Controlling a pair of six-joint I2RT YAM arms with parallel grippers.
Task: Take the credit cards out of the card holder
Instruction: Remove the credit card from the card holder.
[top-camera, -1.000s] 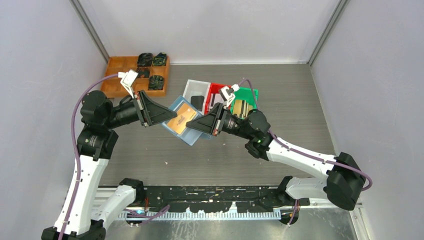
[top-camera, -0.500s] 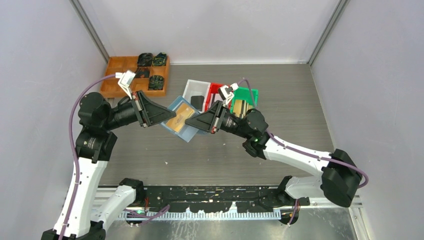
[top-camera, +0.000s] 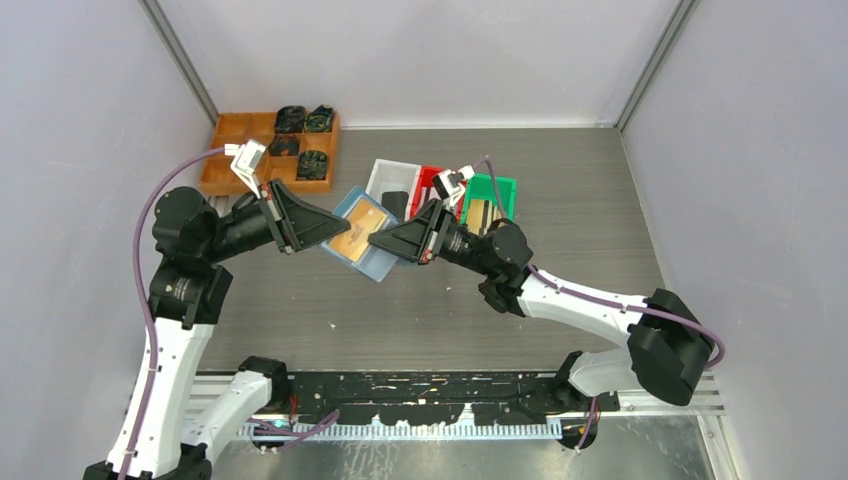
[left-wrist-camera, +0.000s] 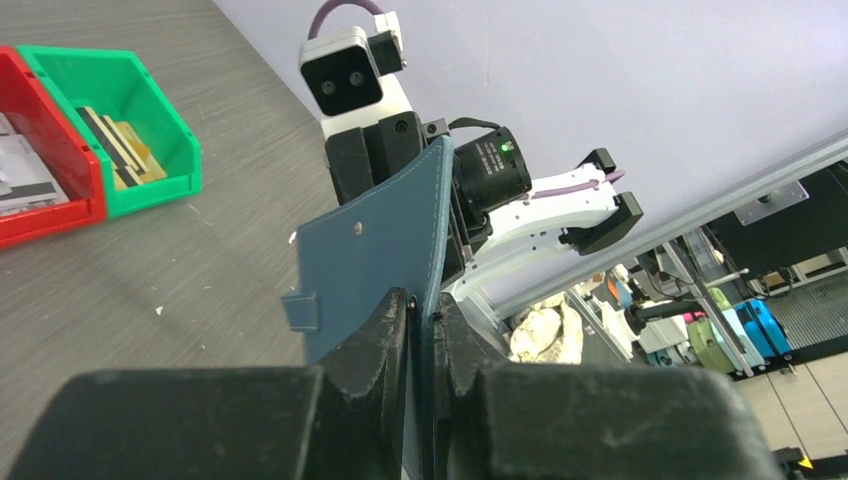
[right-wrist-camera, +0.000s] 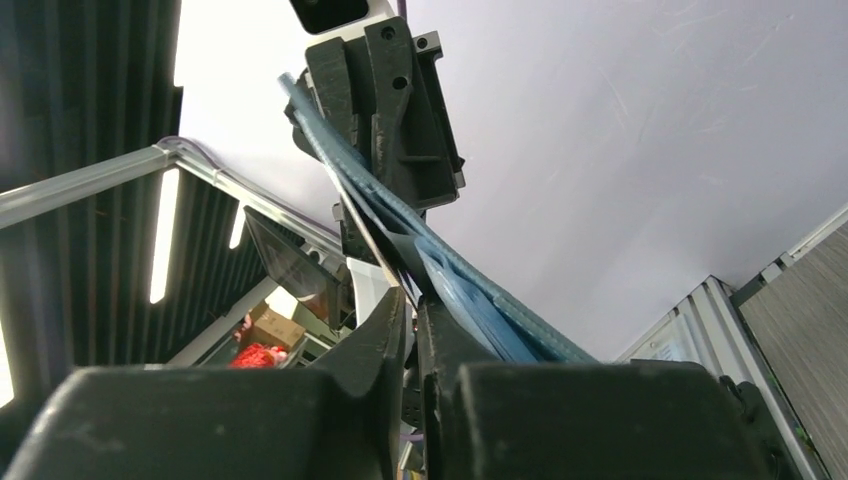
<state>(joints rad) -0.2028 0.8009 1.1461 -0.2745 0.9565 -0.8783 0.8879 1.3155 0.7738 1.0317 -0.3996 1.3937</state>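
Top view: card holder (top-camera: 374, 266) is up off the tabletop (top-camera: 580, 230), open and tilted, hanging between both arms around mid-frame. Left tool (top-camera: 332, 226) comes in from 9 o'clock and is clamped tight on the holder's left edge. Right tool (top-camera: 376, 245) comes in from 4 o'clock, tips at the holder's right side. Tan-gold credit card (top-camera: 354, 236) shows face-up in the open holder. White bin (top-camera: 378, 178), red bin (top-camera: 428, 180) and green bin (top-camera: 505, 190) sit in a row at 1 to 2 o'clock of the holder. Wooden tray (top-camera: 235, 160) with dark parts sits at 10 o'clock.

Left wrist view: left tool (left-wrist-camera: 421, 318) has almost no gap, pinching the holder (left-wrist-camera: 375, 260) by its bottom edge. The blue panel stands upright, with a snap stud and a small tab on its left side. The right arm's wrist camera (left-wrist-camera: 345, 65) sits just behind it at 12 o'clock. Tan cards (left-wrist-camera: 125, 145) lie in the green bin at 10 o'clock.

Right wrist view: right tool (right-wrist-camera: 410, 305) is nearly closed on a thin dark edge that reads as the card (right-wrist-camera: 375, 245). The blue holder layers (right-wrist-camera: 470, 300) run just beside it at 3 o'clock, and the left tool grips them at 12 o'clock.
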